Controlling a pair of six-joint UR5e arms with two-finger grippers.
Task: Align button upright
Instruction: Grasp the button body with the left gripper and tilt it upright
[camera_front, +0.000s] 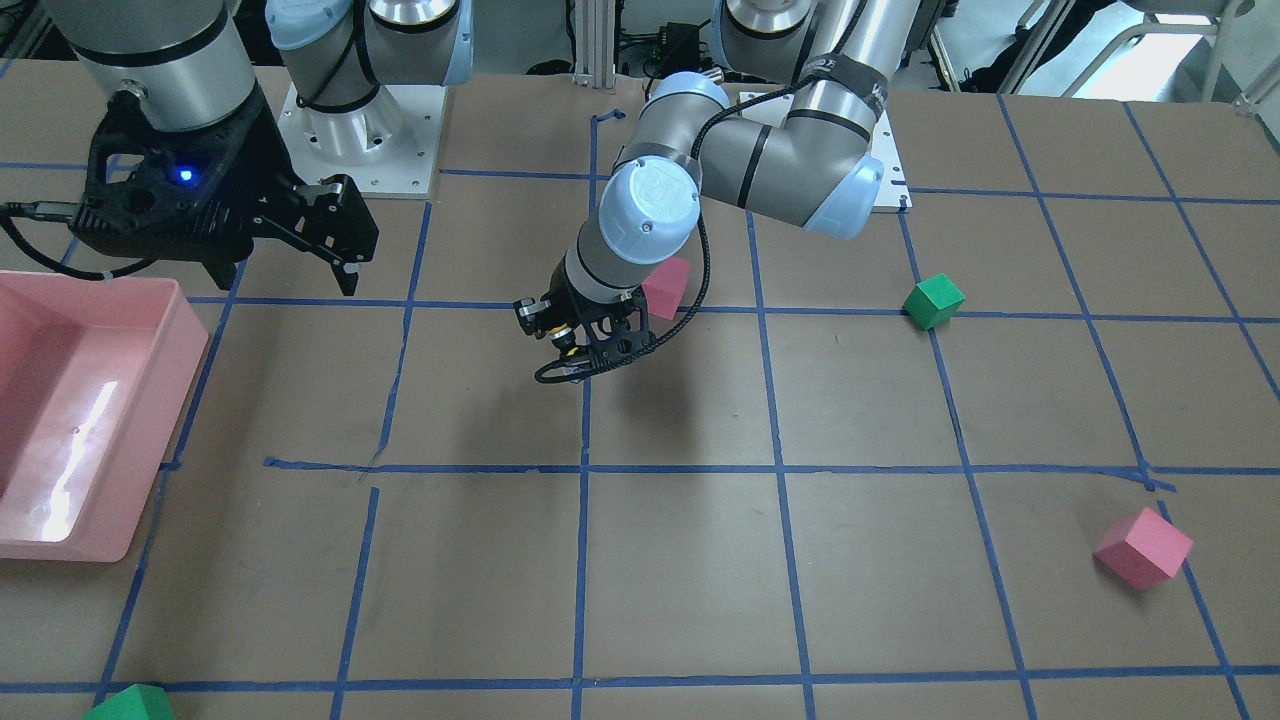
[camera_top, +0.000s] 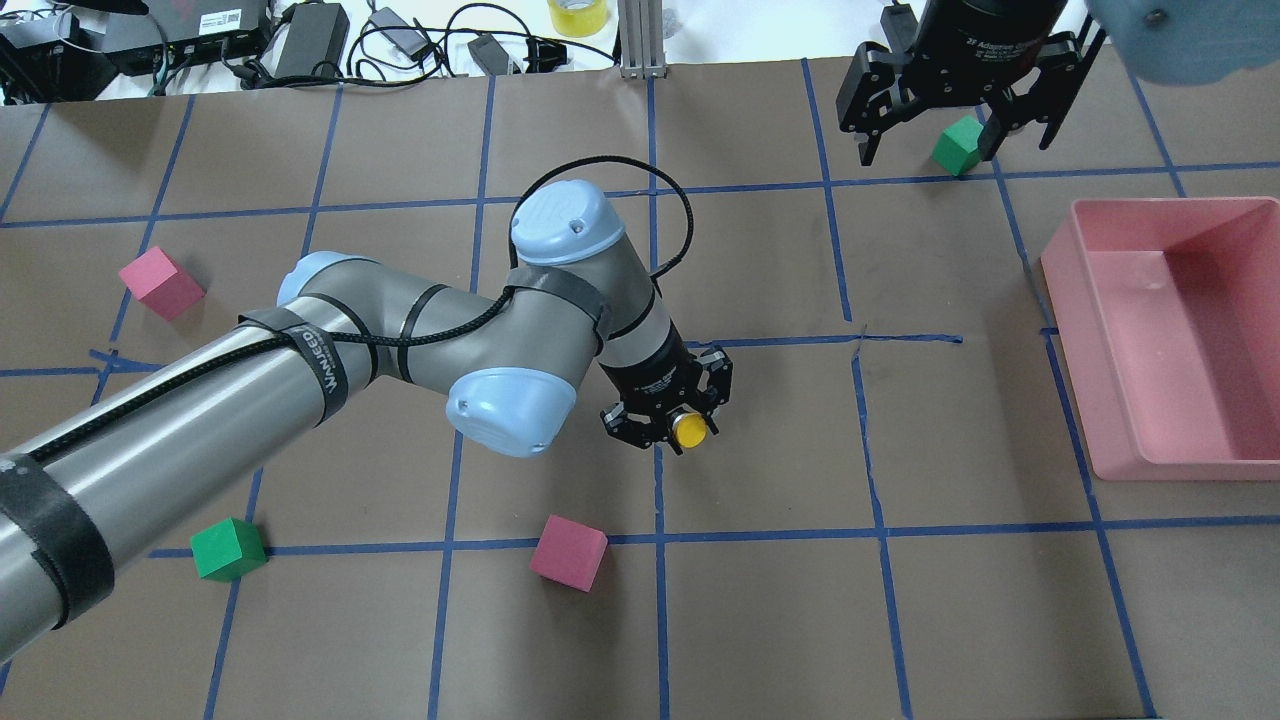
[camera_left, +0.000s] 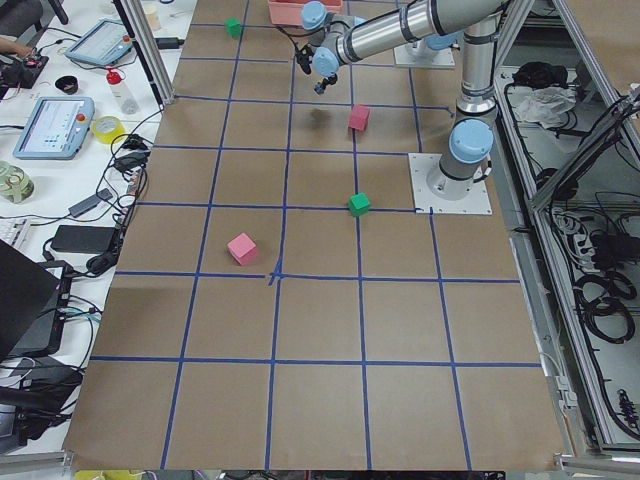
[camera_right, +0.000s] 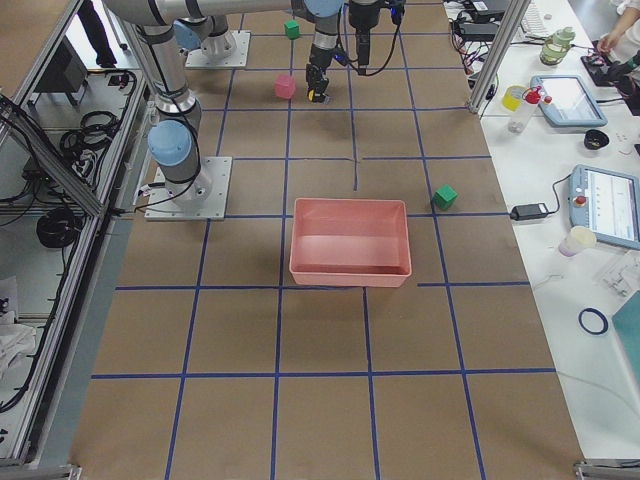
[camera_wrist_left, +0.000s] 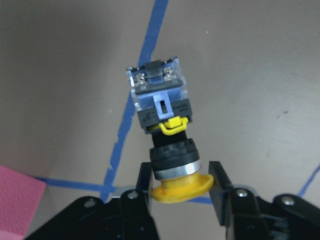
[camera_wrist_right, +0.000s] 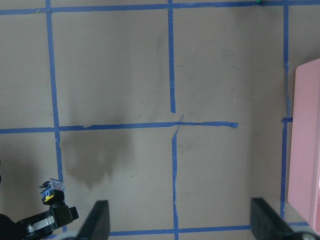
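Note:
The button (camera_wrist_left: 162, 115) has a yellow cap, a black body and a grey-blue contact block. My left gripper (camera_wrist_left: 181, 180) is shut on it at the cap end, and the block points away from the wrist toward the table. In the overhead view the left gripper (camera_top: 672, 432) is near the table's middle, with the yellow cap (camera_top: 690, 430) showing between its fingers. In the front view it (camera_front: 575, 350) hangs above its shadow, off the table. My right gripper (camera_top: 955, 140) is open and empty, held high at the far right; its fingers (camera_wrist_right: 97, 220) frame bare table.
A pink bin (camera_top: 1060, 280) stands at the right edge. A pink cube (camera_top: 568, 552) lies just near-left of the left gripper. Another pink cube (camera_top: 160, 282) and a green cube (camera_top: 228, 548) lie at the left. A green cube (camera_top: 958, 143) lies beyond the right gripper.

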